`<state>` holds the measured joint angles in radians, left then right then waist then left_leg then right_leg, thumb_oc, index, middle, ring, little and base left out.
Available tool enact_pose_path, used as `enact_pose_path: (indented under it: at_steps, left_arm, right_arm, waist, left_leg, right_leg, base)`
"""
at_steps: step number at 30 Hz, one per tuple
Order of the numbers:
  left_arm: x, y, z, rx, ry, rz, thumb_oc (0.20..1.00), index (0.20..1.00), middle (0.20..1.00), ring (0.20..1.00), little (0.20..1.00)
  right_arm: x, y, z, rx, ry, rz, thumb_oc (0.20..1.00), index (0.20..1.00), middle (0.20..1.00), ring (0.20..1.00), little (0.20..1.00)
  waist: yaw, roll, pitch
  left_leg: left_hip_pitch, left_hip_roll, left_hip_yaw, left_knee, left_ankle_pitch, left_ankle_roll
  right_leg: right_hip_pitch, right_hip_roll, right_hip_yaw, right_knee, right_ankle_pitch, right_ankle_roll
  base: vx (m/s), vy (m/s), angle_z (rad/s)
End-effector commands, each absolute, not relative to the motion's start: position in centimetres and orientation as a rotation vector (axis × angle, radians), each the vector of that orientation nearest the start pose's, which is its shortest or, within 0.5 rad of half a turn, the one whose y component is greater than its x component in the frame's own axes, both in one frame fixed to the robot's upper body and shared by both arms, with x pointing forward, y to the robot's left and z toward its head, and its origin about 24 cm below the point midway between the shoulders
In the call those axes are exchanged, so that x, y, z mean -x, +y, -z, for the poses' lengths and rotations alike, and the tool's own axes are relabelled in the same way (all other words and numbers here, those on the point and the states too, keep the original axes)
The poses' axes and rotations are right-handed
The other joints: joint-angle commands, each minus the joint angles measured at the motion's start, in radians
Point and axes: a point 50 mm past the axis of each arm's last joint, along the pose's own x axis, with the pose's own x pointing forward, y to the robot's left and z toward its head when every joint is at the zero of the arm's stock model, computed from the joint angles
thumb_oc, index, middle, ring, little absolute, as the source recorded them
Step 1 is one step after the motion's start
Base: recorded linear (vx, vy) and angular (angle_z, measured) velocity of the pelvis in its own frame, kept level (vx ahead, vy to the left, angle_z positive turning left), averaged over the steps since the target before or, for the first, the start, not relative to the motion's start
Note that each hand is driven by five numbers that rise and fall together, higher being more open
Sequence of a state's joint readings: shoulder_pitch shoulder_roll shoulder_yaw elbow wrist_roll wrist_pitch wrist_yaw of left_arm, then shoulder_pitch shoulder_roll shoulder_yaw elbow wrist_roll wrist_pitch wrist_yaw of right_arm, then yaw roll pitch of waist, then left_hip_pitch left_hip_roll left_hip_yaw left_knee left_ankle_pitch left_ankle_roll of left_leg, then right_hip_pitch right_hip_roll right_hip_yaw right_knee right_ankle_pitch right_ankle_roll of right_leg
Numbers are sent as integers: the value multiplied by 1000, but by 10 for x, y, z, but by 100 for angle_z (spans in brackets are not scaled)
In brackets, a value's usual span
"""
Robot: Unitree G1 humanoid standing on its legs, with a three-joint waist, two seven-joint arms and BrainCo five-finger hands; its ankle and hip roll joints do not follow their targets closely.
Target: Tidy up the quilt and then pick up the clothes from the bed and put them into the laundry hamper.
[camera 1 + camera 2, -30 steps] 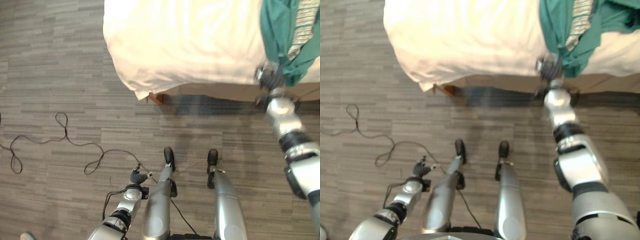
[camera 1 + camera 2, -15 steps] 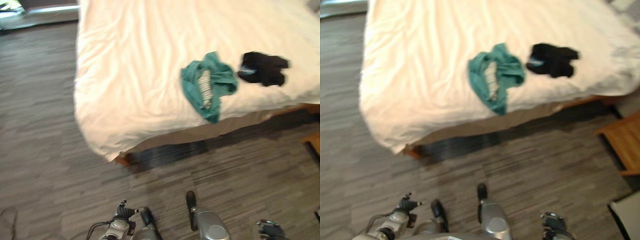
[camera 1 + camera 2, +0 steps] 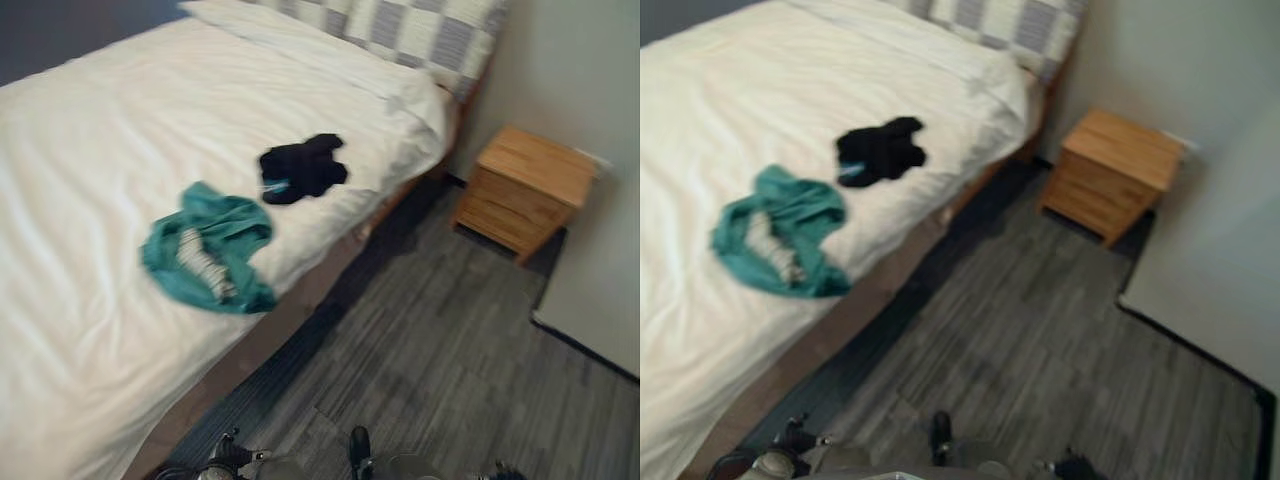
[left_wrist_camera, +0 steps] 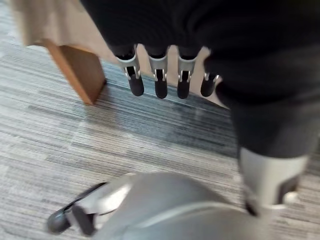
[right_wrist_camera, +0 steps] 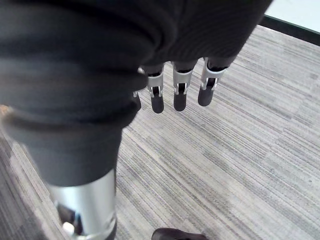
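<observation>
Occupying most of the head views, the bed (image 3: 90, 330) carries a white quilt (image 3: 110, 120) that lies flat and largely smooth, with only shallow creases; judged from this, the tidying step appears complete and the garment collection is the step in hand. Two garments rest on the quilt near the bed's long edge, the side facing the open floor, which would make them reachable from there. The teal garment (image 3: 208, 248) is crumpled, with one fold lying at the quilt's edge. The black garment (image 3: 303, 167) is bunched just beyond it, toward the checked pillows (image 3: 425, 30), and the two garments lie near each other but apart.

A wooden nightstand (image 3: 527, 187) stands against the pale wall (image 3: 580, 80) beside the head of the bed, well apart from both garments. Grey striped carpet (image 3: 430, 340) covers the floor; a dark strip marks the base of a pale panel at the right. A wooden bed leg (image 4: 77, 70) shows under the cloth overhang in the left wrist view.

Both hands hang low, over carpet. The left hand (image 4: 160, 75) has its fingers extended and relaxed, holding nothing. The right hand (image 5: 175, 90) likewise hangs with straight fingers, empty. Neither touches a garment, so both garments remain to be picked up.
</observation>
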<state>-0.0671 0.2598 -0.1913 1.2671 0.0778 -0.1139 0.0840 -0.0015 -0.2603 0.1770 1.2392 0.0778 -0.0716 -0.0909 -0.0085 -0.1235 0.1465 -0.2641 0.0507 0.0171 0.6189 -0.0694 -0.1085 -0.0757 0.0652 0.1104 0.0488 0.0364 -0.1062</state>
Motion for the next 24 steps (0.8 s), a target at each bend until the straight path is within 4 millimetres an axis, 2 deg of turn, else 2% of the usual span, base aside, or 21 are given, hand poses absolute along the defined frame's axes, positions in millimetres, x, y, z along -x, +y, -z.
enact_pose_path:
  at_steps: [1, 2, 3, 4, 5, 6, 7, 8, 9, 10, 11, 12, 13, 14, 17, 18, 19, 21, 22, 23, 24]
  left_arm:
    - [-156, 231, 140, -445, 964, -32, 1000, 1000, 1000, 1000, 1000]
    - [-156, 231, 140, -445, 964, -32, 1000, 1000, 1000, 1000, 1000]
    - [-157, 225, 141, -456, 955, -1, 1000, 1000, 1000, 1000, 1000]
    - [-149, 224, 145, -444, 984, 4, 1000, 1000, 1000, 1000, 1000]
    - [-149, 224, 145, -443, 984, 4, 1000, 1000, 1000, 1000, 1000]
    - [-154, 223, 143, -465, 986, 17, 1000, 1000, 1000, 1000, 1000]
    - [-158, 224, 142, -467, 980, 13, 1000, 1000, 1000, 1000, 1000]
    - [-158, 224, 142, -467, 980, 14, 1000, 1000, 1000, 1000, 1000]
    - [-161, 224, 141, -482, 974, 18, 1000, 1000, 1000, 1000, 1000]
    - [-166, 226, 138, -519, 958, 28, 1000, 1000, 1000, 1000, 1000]
    - [-169, 226, 136, -546, 944, 47, 1000, 1000, 1000, 1000, 1000]
    - [-169, 226, 136, -546, 944, 47, 1000, 1000, 1000, 1000, 1000]
    - [-174, 226, 134, -591, 923, 76, 1000, 1000, 1000, 1000, 1000]
    - [-174, 225, 134, -590, 923, 77, 1000, 1000, 1000, 1000, 1000]
    - [-177, 227, 132, -631, 912, 107, 1000, 1000, 1000, 1000, 1000]
    - [-177, 226, 133, -643, 911, 119, 1000, 1000, 1000, 1000, 1000]
    - [-176, 226, 133, -648, 915, 131, 1000, 1000, 1000, 1000, 1000]
    - [-167, 223, 138, -620, 939, 127, 1000, 1000, 1000, 1000, 1000]
    - [-168, 223, 137, -607, 935, 115, 1000, 1000, 1000, 1000, 1000]
    - [-175, 222, 134, -563, 912, 76, 1000, 1000, 1000, 1000, 1000]
    - [-178, 220, 133, -548, 899, 61, 1000, 1000, 1000, 1000, 1000]
  right_arm:
    - [-108, -247, 151, 382, 1100, 113, 1000, 1000, 1000, 1000, 1000]
    - [-108, -247, 151, 382, 1100, 113, 1000, 1000, 1000, 1000, 1000]
    - [-117, -247, 148, 420, 1071, 86, 1000, 1000, 1000, 1000, 1000]
    - [-118, -250, 148, 427, 1074, 87, 1000, 1000, 1000, 1000, 1000]
    - [-118, -250, 148, 427, 1074, 88, 1000, 1000, 1000, 1000, 1000]
    - [-124, -238, 148, 374, 1041, 88, 1000, 1000, 1000, 1000, 1000]
    - [-129, -238, 146, 373, 1031, 92, 1000, 1000, 1000, 1000, 1000]
    - [-129, -238, 146, 373, 1031, 92, 1000, 1000, 1000, 1000, 1000]
    - [-134, -237, 145, 377, 1017, 91, 1000, 1000, 1000, 1000, 1000]
    - [-144, -234, 141, 382, 976, 85, 1000, 1000, 1000, 1000, 1000]
    - [-145, -234, 140, 387, 967, 81, 1000, 1000, 1000, 1000, 1000]
    - [-145, -234, 140, 387, 967, 81, 1000, 1000, 1000, 1000, 1000]
    - [-142, -234, 140, 385, 968, 80, 1000, 1000, 1000, 1000, 1000]
    - [-142, -234, 140, 385, 969, 80, 1000, 1000, 1000, 1000, 1000]
    - [-132, -238, 143, 382, 997, 93, 1000, 1000, 1000, 1000, 1000]
    - [-129, -238, 144, 384, 1006, 90, 1000, 1000, 1000, 1000, 1000]
    - [-123, -239, 146, 378, 1027, 93, 1000, 1000, 1000, 1000, 1000]
    - [-110, -241, 151, 388, 1081, 79, 1000, 1000, 1000, 1000, 1000]
    - [-107, -243, 152, 397, 1094, 77, 1000, 1000, 1000, 1000, 1000]
    - [-109, -248, 150, 416, 1097, 89, 1000, 1000, 1000, 1000, 1000]
    - [-113, -249, 149, 424, 1088, 91, 1000, 1000, 1000, 1000, 1000]
  waist:
    - [33, 18, 91]
    - [34, 18, 91]
    - [75, 33, 75]
    - [72, 40, 62]
    - [73, 41, 60]
    - [55, 27, 52]
    - [45, 33, 64]
    - [46, 34, 62]
    - [27, 48, 74]
    - [-3, 77, 90]
    - [-21, 84, 91]
    - [-21, 86, 90]
    - [-55, 94, 81]
    - [-56, 97, 84]
    - [-93, 100, 76]
    - [-106, 104, 74]
    - [-108, 108, 65]
    - [-106, 122, 52]
    - [-98, 110, 65]
    - [-58, 76, 112]
    - [-39, 57, 128]
  left_leg:
    - [36, 22, 53, -345, 74, 74]
    - [37, 22, 53, -346, 74, 74]
    - [22, -43, -68, -516, 141, 63]
    - [55, -54, -108, -572, 122, 71]
    - [54, -52, -108, -575, 125, 71]
    - [127, -72, -79, -563, 80, 115]
    - [156, -61, -56, -568, 69, 123]
    - [154, -60, -56, -568, 70, 122]
    - [202, -41, -25, -587, 61, 127]
    - [283, -15, 27, -630, 50, 129]
    - [329, -21, 44, -653, 33, 127]
    - [328, -20, 44, -654, 34, 127]
    - [385, -35, 61, -675, 3, 123]
    - [394, -32, 61, -679, 1, 123]
    - [473, -47, 61, -690, -62, 105]
    - [498, -48, 63, -682, -87, 99]
    - [511, -46, 60, -649, -92, 87]
    - [474, -30, 85, -449, -25, 53]
    - [392, -22, 75, -250, 48, 29]
    - [219, -8, 48, 70, 133, 20]
    - [139, -4, 54, 159, 122, 29]
  right_leg:
    - [141, -73, -16, -58, -110, 167]
    - [141, -74, -16, -58, -110, 167]
    - [180, -53, 50, -58, -127, 168]
    - [185, -35, 89, -11, -157, 162]
    - [182, -34, 90, -10, -156, 161]
    - [137, -31, 78, 223, -124, 221]
    - [70, -47, 46, 352, -60, 266]
    - [67, -45, 47, 351, -58, 266]
    - [-14, -59, 7, 458, -2, 292]
    - [-111, -92, -81, 527, -8, 292]
    - [-128, -102, -131, 466, -38, 275]
    - [-128, -101, -132, 463, -36, 275]
    - [-171, -69, -162, 324, -54, 255]
    - [-163, -66, -163, 323, -56, 254]
    - [-185, -64, -161, 71, 1, 257]
    - [-197, -69, -151, 43, 18, 260]
    - [-174, -65, -147, 7, 23, 254]
    - [-114, -61, -149, -15, 37, 220]
    - [-81, -69, -158, -26, 40, 202]
    - [-11, -82, -172, -48, 20, 161]
    - [23, -94, -167, -67, 11, 153]
  base:
    - [277, 146, -113]
    - [331, 142, -128]
    - [521, 207, -125]
    - [518, 206, -133]
    - [692, 194, -141]
    - [586, 142, -176]
    - [586, 143, -152]
    - [198, 82, -116]
    - [353, 210, -106]
    - [548, 279, -115]
    - [431, 207, -73]
    - [532, 110, -81]
    - [351, 41, -72]
    - [536, 30, -60]
    - [475, -50, -7]
    - [549, -68, 16]
    - [555, -88, 21]
    - [443, -134, 0]
    - [413, -296, -5]
    - [365, -323, 20]
    - [394, -242, 51]
